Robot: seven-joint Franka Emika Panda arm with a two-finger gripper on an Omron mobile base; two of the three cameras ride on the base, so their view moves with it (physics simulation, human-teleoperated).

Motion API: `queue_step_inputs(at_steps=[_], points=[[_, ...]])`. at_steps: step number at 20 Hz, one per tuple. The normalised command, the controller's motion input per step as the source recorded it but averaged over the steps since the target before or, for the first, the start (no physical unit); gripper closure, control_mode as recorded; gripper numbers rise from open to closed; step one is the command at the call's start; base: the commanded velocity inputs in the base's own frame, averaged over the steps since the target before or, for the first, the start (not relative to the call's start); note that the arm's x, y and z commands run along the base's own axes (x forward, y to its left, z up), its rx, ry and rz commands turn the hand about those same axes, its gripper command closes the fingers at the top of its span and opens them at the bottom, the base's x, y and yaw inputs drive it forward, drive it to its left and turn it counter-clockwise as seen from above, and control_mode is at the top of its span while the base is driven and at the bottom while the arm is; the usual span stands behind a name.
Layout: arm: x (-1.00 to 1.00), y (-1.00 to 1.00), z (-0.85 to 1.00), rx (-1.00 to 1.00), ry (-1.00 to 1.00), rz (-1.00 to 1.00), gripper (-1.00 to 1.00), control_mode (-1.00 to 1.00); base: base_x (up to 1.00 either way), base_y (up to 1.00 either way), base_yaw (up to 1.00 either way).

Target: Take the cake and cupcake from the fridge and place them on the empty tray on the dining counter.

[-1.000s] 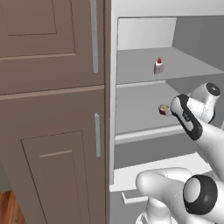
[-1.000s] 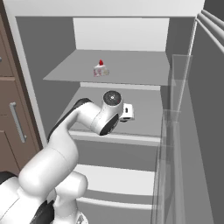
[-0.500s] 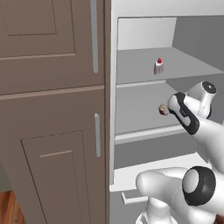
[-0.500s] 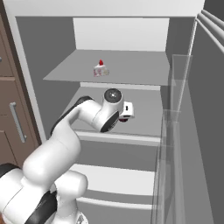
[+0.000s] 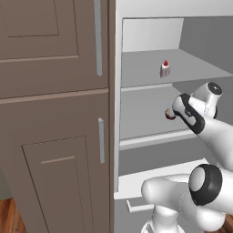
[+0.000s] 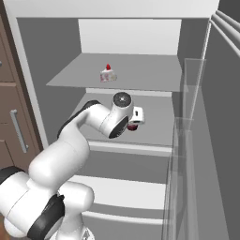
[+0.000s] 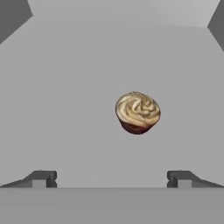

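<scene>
Two items left in the fridge point(image 6: 61, 42). My claw point(image 7: 111, 178) is wide open, empty, aimed at the cupcake point(image 7: 137, 112) on the middle shelf; cake point(image 6: 108, 74) on the shelf above. Cupcake sits right of center, so a fingertip could knock it over.

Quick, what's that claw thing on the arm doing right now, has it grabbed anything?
End effector: open, holding nothing; the cupcake sits on the fridge shelf just ahead of its fingertips.
</scene>
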Motion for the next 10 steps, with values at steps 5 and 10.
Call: queue_step_inputs(at_steps=[5, 10], points=[[0.04, 0.0, -0.04, 0.0, 0.0, 0.0, -1.0, -1.0, 0.0, 0.0, 0.0], [0.05, 0.0, -0.12, 0.0, 0.0, 0.0, -1.0, -1.0, 0.0, 0.0, 0.0]])
